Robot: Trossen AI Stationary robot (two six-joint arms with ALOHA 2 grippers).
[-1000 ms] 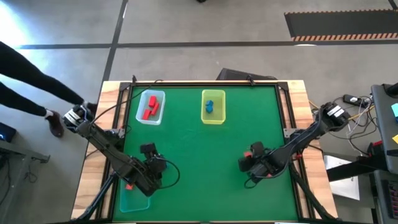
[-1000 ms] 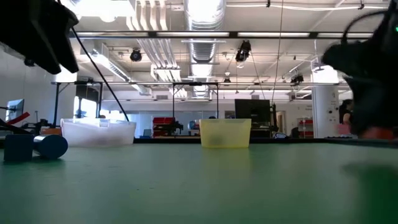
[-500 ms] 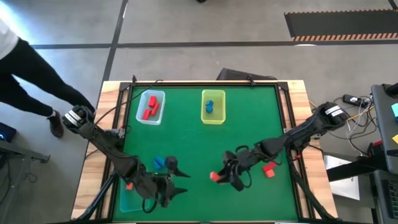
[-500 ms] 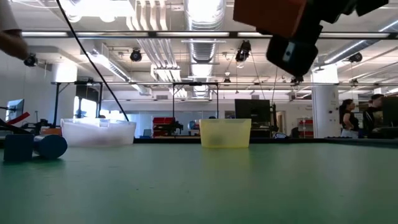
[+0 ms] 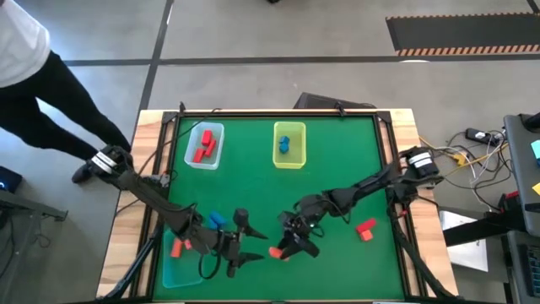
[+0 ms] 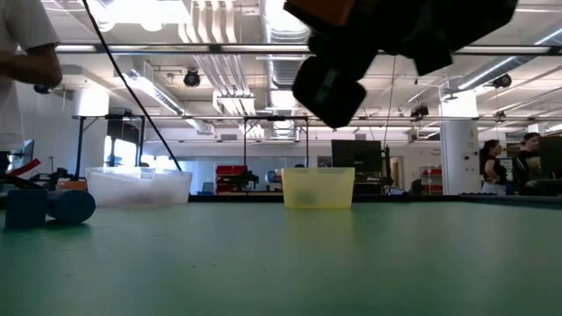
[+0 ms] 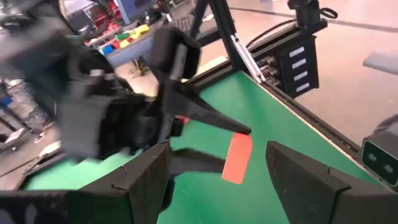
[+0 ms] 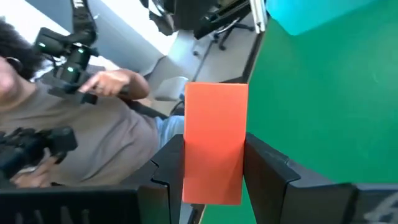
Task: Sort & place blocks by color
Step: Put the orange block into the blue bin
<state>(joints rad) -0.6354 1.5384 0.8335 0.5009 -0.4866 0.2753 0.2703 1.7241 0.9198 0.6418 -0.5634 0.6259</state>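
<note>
- High view: R gripper (image 5: 283,250), mid-table near the front edge, is clamped on an orange-red block (image 5: 276,252). L gripper (image 5: 246,245) sits just beside it, fingers spread wide, nothing in them. Red blocks (image 5: 202,146) lie in the pale tray (image 5: 218,130), blue blocks (image 5: 285,143) in the yellow-green tray (image 5: 299,160). Loose: a blue block (image 5: 218,220) near the L arm, a red block (image 5: 365,229) at R; orange-red blocks lie in the teal tray (image 5: 181,272).
- Low view: a dark gripper hangs high over the table; which arm, can't tell.
- L wrist view: the held bar (image 7: 237,158) shows ahead, between open fingers.
- R wrist view: the bar (image 8: 214,142) stands upright, pinched at its lower half.
- Judgement: looks like a handover or carry. Keep the R grip firm till the L fingers close square on the free end; release only then, w/o twisting.
</note>
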